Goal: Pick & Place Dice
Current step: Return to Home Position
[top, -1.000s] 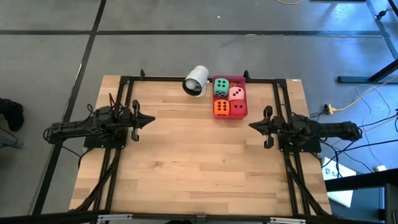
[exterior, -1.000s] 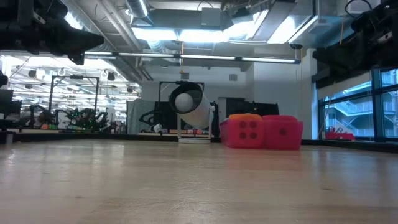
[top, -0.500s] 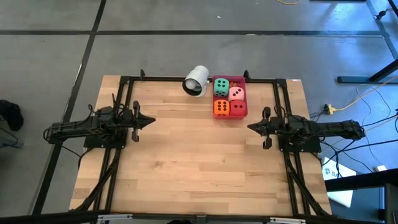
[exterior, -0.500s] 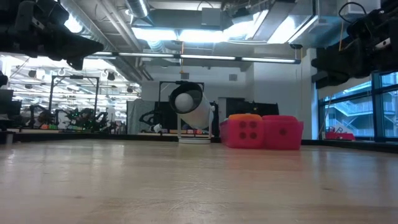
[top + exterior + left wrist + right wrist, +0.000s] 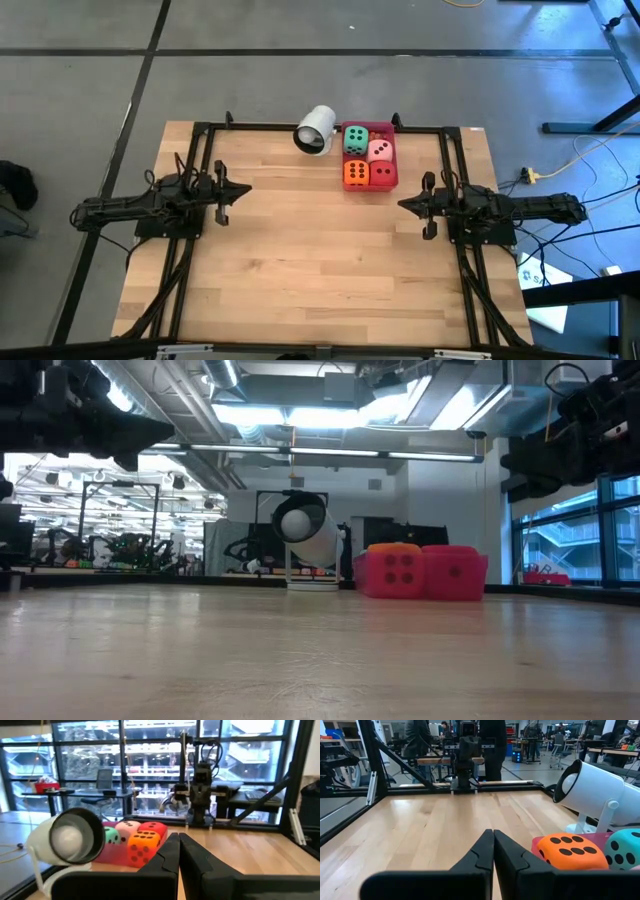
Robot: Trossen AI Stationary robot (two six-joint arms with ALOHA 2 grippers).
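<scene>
Four dice sit packed in a flat red tray (image 5: 384, 128) at the table's far edge: green (image 5: 355, 139), pink (image 5: 380, 150), orange (image 5: 355, 173) and red (image 5: 381, 173). A white lamp-like cylinder sits on a small white stand just left of the tray, its mouth facing the near left. My left gripper (image 5: 247, 190) hovers shut at the table's left side, pointing level toward the right. My right gripper (image 5: 401, 205) hovers shut at the right side, pointing left, nearer than the tray. Both wrist views show the fingers closed with nothing between them (image 5: 178, 838) (image 5: 493, 834).
Black frame rails (image 5: 300, 127) run along the table's far, left and right edges. Bare wood (image 5: 320, 250) stretches between the two arms and toward the near edge. Cables (image 5: 590, 160) lie on the floor at the right. A person (image 5: 492, 745) stands beyond the table.
</scene>
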